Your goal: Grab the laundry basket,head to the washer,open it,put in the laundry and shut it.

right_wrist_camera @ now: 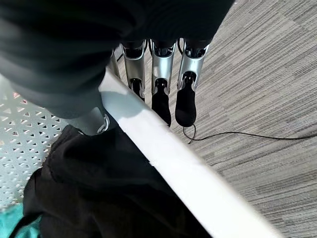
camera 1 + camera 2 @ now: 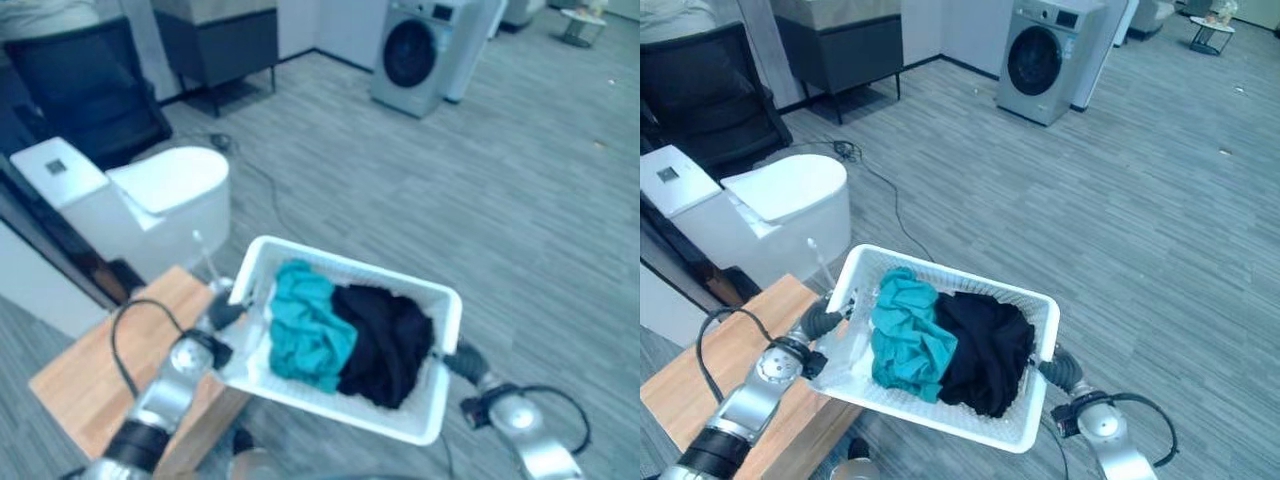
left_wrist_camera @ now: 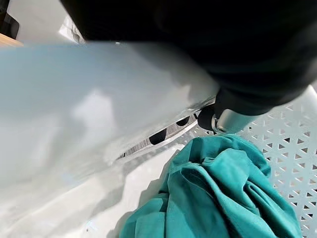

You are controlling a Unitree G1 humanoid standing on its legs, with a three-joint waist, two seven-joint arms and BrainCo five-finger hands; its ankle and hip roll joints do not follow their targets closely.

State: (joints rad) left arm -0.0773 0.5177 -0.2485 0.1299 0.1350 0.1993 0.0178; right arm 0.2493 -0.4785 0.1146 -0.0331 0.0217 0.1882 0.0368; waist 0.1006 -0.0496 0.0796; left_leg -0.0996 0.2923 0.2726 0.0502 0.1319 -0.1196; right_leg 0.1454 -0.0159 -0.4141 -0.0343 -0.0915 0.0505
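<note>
laundry basket (image 2: 1040, 310) | between left hand (image 2: 820, 322) and right hand (image 2: 1058, 370), rims pinched

The robot's two arms are silver-grey metal, the left arm (image 2: 745, 400) built of rounded, jointed segments with a black band below the elbow. Behind each hand a dark ribbed cover (image 3: 198, 39) wraps the wrist and the back of the palm. On the right hand (image 2: 1060, 372), a row of silver fingers (image 1: 161, 74) runs out from under the cover, each ending in a dark, rounded tip, with a stubby silver thumb (image 1: 91, 121) beside them. The left hand (image 2: 820, 322) wears the same dark sleeve. The right arm (image 2: 1110, 440) shows a polished round joint just behind the wrist.
</note>
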